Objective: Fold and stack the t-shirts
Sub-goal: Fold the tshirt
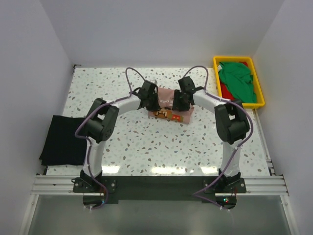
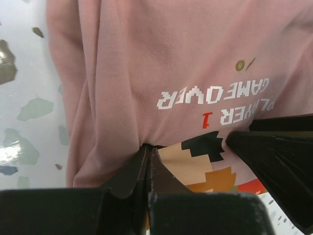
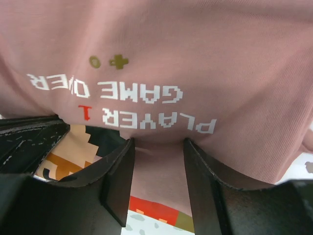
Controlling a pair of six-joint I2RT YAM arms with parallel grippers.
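The dusty pink t-shirt [image 1: 168,96] with an orange-white print lies partly folded at the table's middle back. My left gripper [image 1: 152,101] is at its left side; in the left wrist view the gripper [image 2: 148,149] is shut, pinching a fold of the pink t-shirt [image 2: 146,73]. My right gripper [image 1: 180,101] is at the shirt's right side; in the right wrist view the gripper [image 3: 157,147] is open, its jaws astride the pink t-shirt [image 3: 195,44]. A black t-shirt [image 1: 63,139] lies folded at the left edge. A green t-shirt [image 1: 238,81] and a red one [image 1: 224,90] lie in the tray.
The yellow plastic tray [image 1: 259,93] stands at the back right against the wall. White walls close in the speckled table [image 1: 161,147] on the left, back and right. The arm bases sit on the rail at the near edge.
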